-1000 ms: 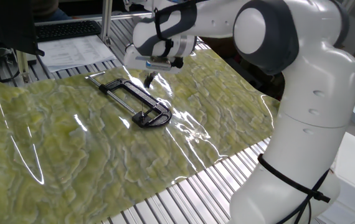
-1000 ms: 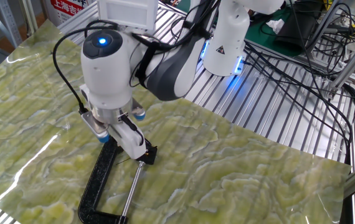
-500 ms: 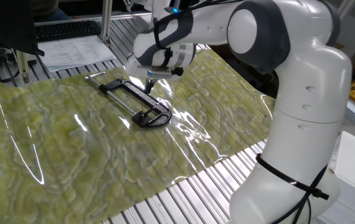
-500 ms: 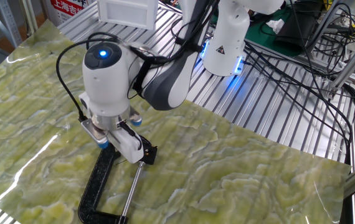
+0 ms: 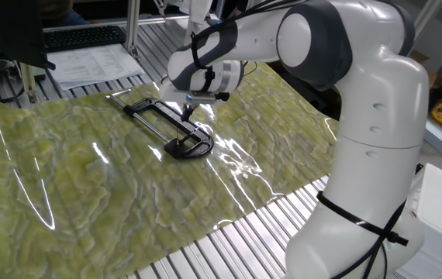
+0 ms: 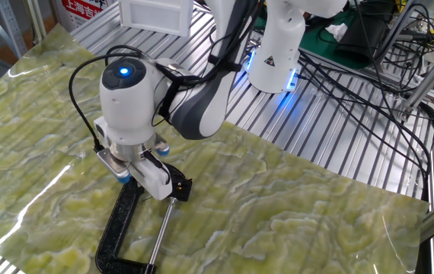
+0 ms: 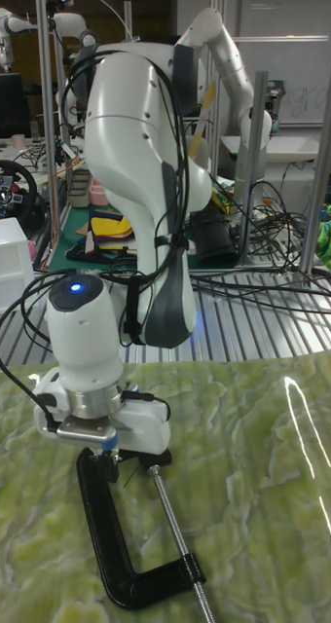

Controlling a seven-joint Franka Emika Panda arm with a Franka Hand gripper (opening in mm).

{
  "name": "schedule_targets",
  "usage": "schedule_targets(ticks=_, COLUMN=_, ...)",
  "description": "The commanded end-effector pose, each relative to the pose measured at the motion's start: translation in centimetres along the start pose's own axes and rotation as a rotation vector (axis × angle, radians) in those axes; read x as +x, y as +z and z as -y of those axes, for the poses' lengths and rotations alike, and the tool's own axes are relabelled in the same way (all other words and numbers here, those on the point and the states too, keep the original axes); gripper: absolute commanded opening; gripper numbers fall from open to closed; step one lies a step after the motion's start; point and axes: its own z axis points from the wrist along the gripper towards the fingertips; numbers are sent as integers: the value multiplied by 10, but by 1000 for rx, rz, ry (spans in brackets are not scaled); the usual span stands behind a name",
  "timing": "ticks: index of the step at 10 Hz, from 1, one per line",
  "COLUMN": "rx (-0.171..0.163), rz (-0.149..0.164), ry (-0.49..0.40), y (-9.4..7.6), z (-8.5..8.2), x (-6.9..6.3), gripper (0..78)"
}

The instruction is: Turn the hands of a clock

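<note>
Where green marbled sheet (image 5: 89, 186) covers slatted table (image 6: 339, 144) — gripper shut.

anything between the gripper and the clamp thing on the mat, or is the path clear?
Nothing visible stands between them. The gripper hangs right over the black clamp on the green mat, at the end away from the screw handle. In the other fixed view its fingertips sit at the clamp; contact cannot be told. The gripper's jaws are shut.
</note>
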Motion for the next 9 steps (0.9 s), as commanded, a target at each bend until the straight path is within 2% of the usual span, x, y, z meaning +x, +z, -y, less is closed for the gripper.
schedule_targets(ticks=1, rx=-2, rz=7, ry=-26, y=9, z=12, x=0, gripper=0)
schedule_targets(ticks=6, rx=-2, rz=9, ry=-45, y=23, z=23, x=5, gripper=0)
schedule_targets(ticks=9, rx=21, rz=-5, ry=-38, y=25, z=24, x=8, gripper=0)
